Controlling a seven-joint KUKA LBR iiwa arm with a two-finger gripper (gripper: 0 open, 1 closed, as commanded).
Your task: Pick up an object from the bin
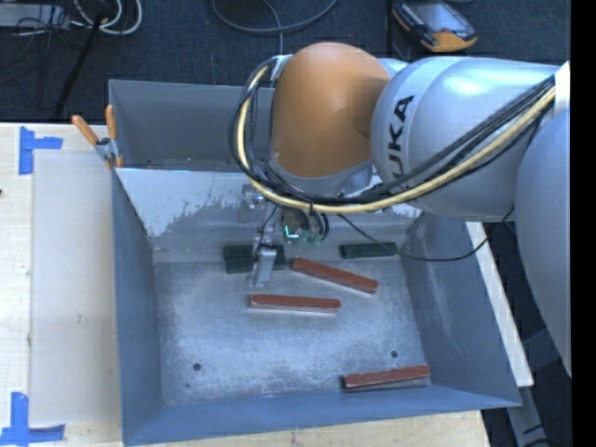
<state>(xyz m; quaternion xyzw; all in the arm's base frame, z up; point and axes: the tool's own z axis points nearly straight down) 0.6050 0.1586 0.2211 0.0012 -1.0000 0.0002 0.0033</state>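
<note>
A: Dark carpet (pixel 186 45) with cables behind, and the grey bin (pixel 149 343) in front of it. How far along is the pick?

B: Not far, I'd judge. The arm (pixel 447 147) reaches in from the right, its orange cover (pixel 326 110) over the far half of the bin. The gripper (pixel 264 266) is down low by the bin floor, left of centre.

A: On what?

B: Its tip sits at the right end of a dark block (pixel 235 257) lying flat toward the far left. Just to its right begins a brown bar (pixel 337 277) that slants off to the right. Whether the tip touches the block or only hangs beside it, I cannot tell.

A: Apart or together?

B: I cannot tell that either; the tip reads as one grey shape from here. So I would not call anything gripped.

A: And the rest?

B: All flat on the floor. A second bar (pixel 294 303) lies just near of the gripper, and a third bar (pixel 386 377) lies well apart by the near right wall. Another block (pixel 369 249) sits to the far right, close under the arm. Nothing is lifted.

A: So what is done, and what is left?

B: The reach and the descent look done. The closing, if not yet made, and the whole lift out of the bin are left. The dark block looks the likely target, though the brown bar's end is close enough to get in the way.
</note>
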